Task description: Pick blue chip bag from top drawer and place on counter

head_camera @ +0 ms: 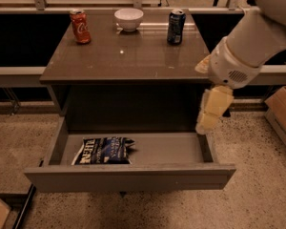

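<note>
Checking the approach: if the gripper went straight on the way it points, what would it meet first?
Likely the right side wall of the top drawer, or the drawer floor just inside it; depth is unclear. The gripper hangs over that end, far from the blue chip bag.

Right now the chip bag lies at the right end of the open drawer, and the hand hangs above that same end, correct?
No. The camera view shows the chip bag at the left end of the drawer; the hand does hang above the right end.

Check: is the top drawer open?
Open: top drawer pulled out, blue chip bag lying inside, left; gripper hangs over its right wall.
</note>
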Controlling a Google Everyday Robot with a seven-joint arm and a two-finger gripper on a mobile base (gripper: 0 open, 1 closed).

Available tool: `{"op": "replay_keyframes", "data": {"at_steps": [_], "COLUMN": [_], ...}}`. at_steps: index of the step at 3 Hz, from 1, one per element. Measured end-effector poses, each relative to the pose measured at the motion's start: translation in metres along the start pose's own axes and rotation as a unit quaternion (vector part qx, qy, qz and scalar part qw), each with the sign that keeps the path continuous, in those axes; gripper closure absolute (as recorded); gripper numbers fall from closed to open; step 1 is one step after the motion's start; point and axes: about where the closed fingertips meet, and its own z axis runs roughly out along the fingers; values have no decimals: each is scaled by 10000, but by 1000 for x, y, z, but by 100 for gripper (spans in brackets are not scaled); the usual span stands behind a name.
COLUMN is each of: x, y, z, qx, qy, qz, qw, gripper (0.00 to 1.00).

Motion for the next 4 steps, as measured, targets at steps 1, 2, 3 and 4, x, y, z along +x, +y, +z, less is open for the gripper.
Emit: {"op": "replay_keyframes", "data": {"at_steps": [1,2,3,4], "x": [-39,-65,-70,-81], "y": [-9,-11,-11,-8], "z": [62,101,111,137], "qx": [-319,-437,-485,-640], "qy": [-233,-289,-344,-475], "qz": [-277,-350,-391,-491], "qw": [9988,9980,9975,9956], "gripper": [0,0,0,0]}}
